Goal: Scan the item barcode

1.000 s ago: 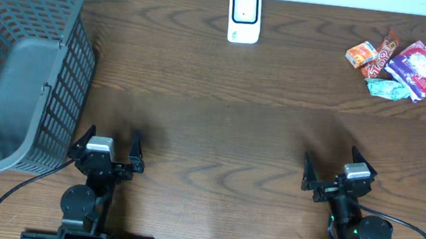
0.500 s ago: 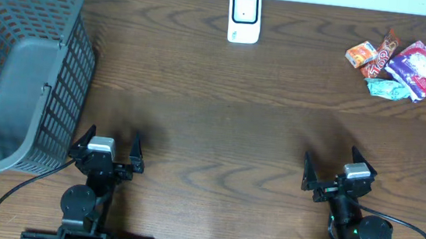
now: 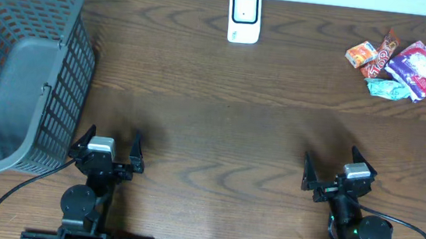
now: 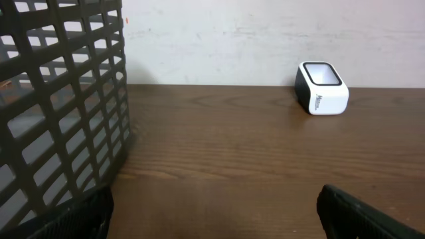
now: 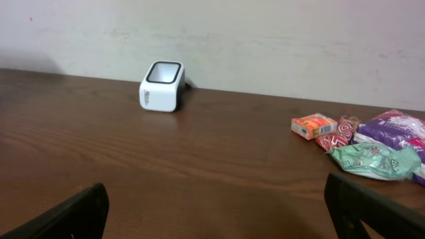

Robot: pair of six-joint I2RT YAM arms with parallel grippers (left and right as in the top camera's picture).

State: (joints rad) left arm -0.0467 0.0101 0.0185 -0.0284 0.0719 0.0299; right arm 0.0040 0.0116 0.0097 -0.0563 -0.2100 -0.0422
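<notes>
Scanner [image 3: 245, 17]: white rounded plastic box, dark window. Snack pkts [image 3: 400, 65]: crinkly glossy wrappers, piled well R of scanner. Basket [image 3: 14, 69]: grey plastic lattice, far L of scanner. Counter [image 3: 221, 120]: dark woodgrain. Left fingers [image 3: 137, 147], right fingers [image 3: 308, 168]: spread wide, empty, low, facing scanner.

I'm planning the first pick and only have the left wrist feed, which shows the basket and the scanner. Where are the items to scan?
Observer: A cluster of snack packets lies at the far right of the table, well to the right of the scanner.
Operator: Which one lies closest to the scanner?
Observer: The small orange box, at the cluster's left edge.
Operator: Is the other arm free to fetch it?
Observer: The right gripper is open and holds nothing. It sits at the near edge, on the same side as the packets.
</notes>
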